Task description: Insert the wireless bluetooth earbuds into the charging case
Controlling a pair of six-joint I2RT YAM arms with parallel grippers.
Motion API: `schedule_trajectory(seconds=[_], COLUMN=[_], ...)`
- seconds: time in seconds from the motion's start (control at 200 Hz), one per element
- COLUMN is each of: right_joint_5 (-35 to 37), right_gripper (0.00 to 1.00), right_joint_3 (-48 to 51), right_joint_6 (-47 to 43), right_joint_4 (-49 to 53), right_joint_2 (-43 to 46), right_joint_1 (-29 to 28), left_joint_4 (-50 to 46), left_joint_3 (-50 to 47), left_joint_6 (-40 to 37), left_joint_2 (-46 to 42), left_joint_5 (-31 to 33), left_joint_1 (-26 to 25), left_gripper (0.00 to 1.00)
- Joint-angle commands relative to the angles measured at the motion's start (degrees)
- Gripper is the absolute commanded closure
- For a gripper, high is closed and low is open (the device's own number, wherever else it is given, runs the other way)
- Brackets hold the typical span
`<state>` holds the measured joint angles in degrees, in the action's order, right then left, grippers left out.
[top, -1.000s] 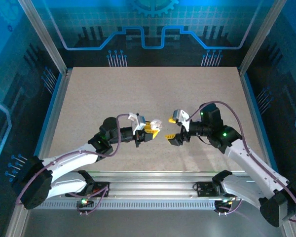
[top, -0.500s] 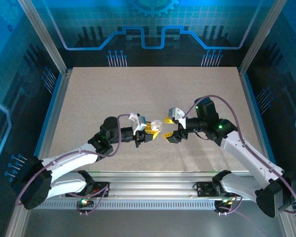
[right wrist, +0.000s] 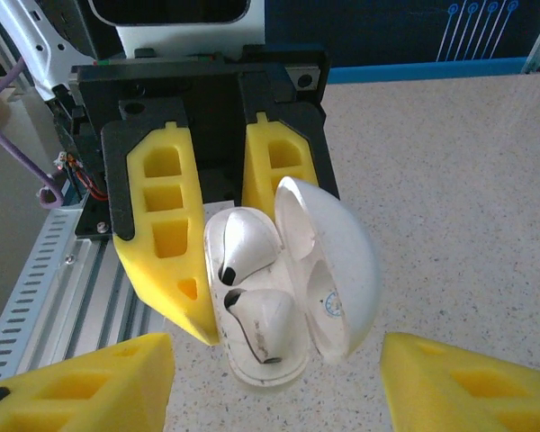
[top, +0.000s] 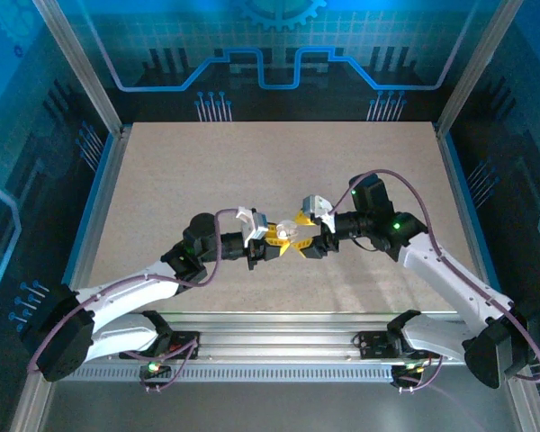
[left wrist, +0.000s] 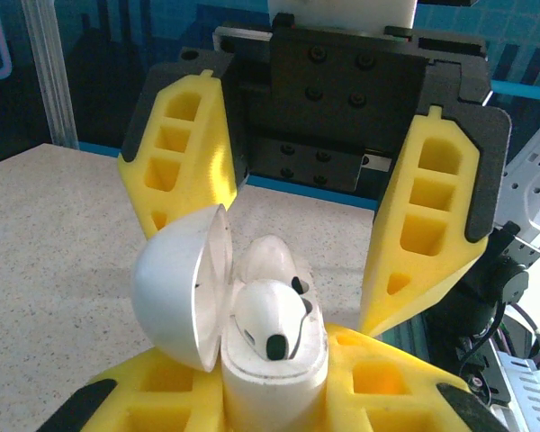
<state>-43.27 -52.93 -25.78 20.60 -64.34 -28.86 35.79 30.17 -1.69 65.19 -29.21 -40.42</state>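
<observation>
Holding the charging case (left wrist: 274,364) open where two tools meet.
Its base is pinched between the pads of the left tool (top: 276,241), over the worktop (top: 252,171), midway between the side edges and closer to the near edge. Two white earbuds (right wrist: 249,241) sit in its wells, and the domed lid (left wrist: 175,297) is swung aside. Facing it, the right tool (top: 308,236) has its yellow fingers (left wrist: 432,225) spread wide on either side of the case, touching nothing.

The charging case (left wrist: 274,387) runs off the lower edge, its base seemingly hidden between fingers (left wrist: 342,355).
</observation>
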Motion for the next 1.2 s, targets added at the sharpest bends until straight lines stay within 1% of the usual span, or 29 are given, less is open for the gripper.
schedule_trajectory(seconds=[0.0,0.22,0.31,0.375,0.54,0.62,0.7,0.79,0.87,1.196], right_joint_5=[-2.16,-2.6,-2.87,-3.15,-3.71,-3.75,-3.17,-0.68,0.2,-2.85], right_gripper=[0.38,0.41,0.44,0.46,0.47,0.5,0.51,0.5,0.5,0.5], right_joint_3=[-1.52,-1.4,-1.04,-0.88,-0.27,0.33,1.12,1.84,1.24,-2.57], right_joint_6=[-1.37,-1.73,-1.77,-1.83,-2.52,-2.61,-2.4,-2.22,-3.49,-6.96], right_joint_4=[1.28,0.67,0.23,0.31,1.1,1.24,0.96,0.49,1.51,4.43], right_joint_2=[-0.11,0.81,1.74,2.49,5.26,6.85,8.26,9.13,8.43,2.68], right_joint_1=[-0.65,-0.58,-0.58,-0.58,-0.49,-0.24,0.55,1.41,1.45,0.72], left_joint_4=[0.94,0.51,0.2,0.21,0.16,0.16,0.23,0.48,0.5,0.55], left_joint_3=[1.82,1.73,1.65,1.56,1.47,1.49,1.51,1.47,1.47,1.38], left_joint_6=[-1.46,-1.38,-1.46,-1.47,-1.38,-1.38,-1.47,-1.47,-1.47,-1.71], left_joint_2=[0.03,0.04,0.08,0.03,0.2,0.29,0.29,0.21,0.08,-0.15], left_joint_5=[-1.46,-1.13,-0.94,-0.8,-0.58,-0.68,-0.82,-1.15,-1.35,-1.81], left_joint_1=[-0.51,-0.53,-0.52,-0.49,-0.52,-0.45,-0.5,-0.49,-0.54,-0.65], left_gripper=[0.81,0.81,0.82,0.81,0.81,0.81,0.82,0.81,0.81,0.81])
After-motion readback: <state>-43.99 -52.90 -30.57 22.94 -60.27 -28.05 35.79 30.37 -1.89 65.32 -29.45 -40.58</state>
